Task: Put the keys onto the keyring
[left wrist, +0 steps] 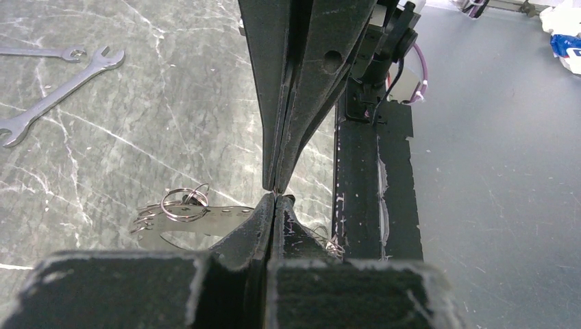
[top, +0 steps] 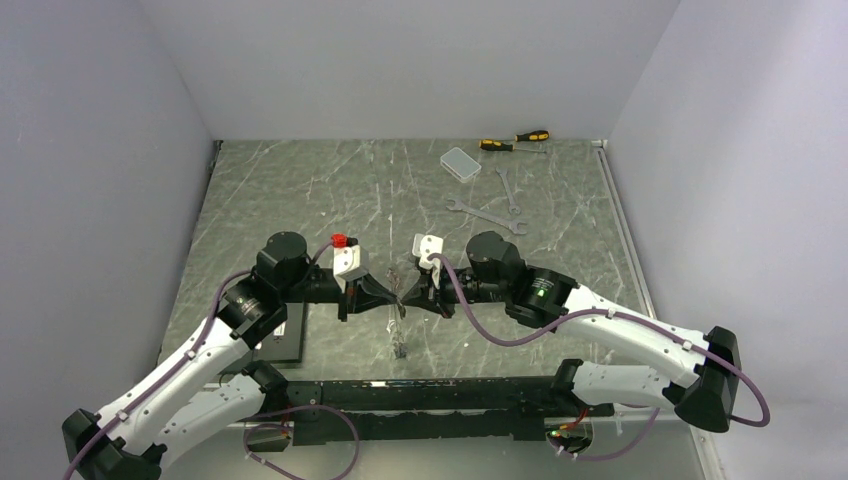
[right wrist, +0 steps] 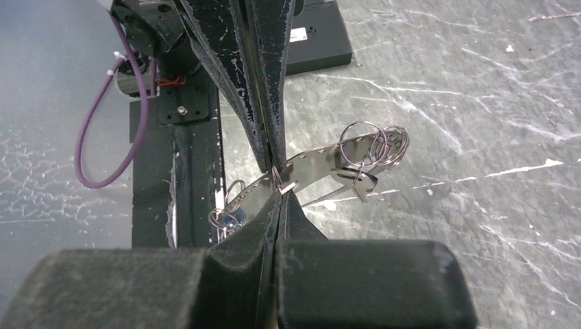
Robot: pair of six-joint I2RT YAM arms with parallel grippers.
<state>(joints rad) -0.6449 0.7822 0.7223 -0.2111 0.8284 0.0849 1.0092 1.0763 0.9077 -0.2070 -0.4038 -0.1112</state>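
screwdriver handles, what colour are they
Screwdriver handles: yellow and black, best in the top external view.

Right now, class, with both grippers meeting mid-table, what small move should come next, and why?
Probably keep the left gripper clamped and ease the right gripper open slightly to regrip. Both look shut, tip to tip, on one spot of the perforated metal strip, while the split rings at its end hang untouched.
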